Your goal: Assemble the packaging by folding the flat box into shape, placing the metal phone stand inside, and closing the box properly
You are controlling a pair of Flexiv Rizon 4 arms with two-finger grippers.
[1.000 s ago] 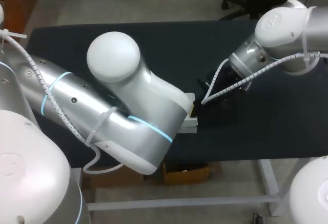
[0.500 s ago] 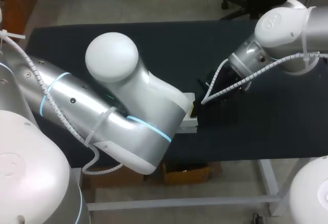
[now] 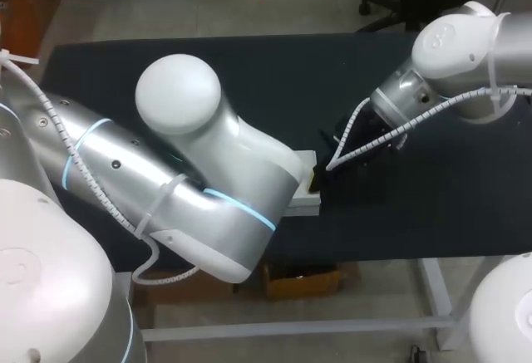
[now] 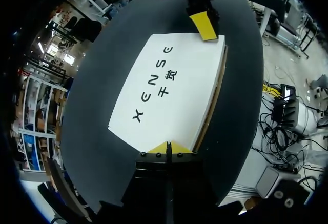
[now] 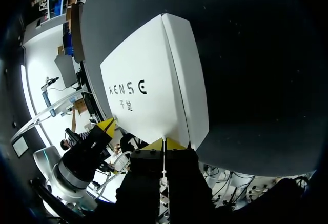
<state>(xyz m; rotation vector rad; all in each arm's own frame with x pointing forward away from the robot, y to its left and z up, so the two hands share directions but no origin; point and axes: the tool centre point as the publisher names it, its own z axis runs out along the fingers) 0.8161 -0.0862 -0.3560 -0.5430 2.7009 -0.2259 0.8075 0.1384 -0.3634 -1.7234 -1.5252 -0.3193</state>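
Left end effector (image 4: 167, 147): fingers together, tips at the box's (image 4: 169, 85) near edge. Right end effector (image 5: 164, 144): likewise together, at the far end. Box lies flat on the surface (image 4: 87, 131), print up. Likely best: press both ends down evenly so it closes fully. No stand visible; box interior unseen.

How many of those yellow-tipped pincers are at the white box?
2. The left pincer is at one end of the white box, the right pincer at the opposite end. No others show.
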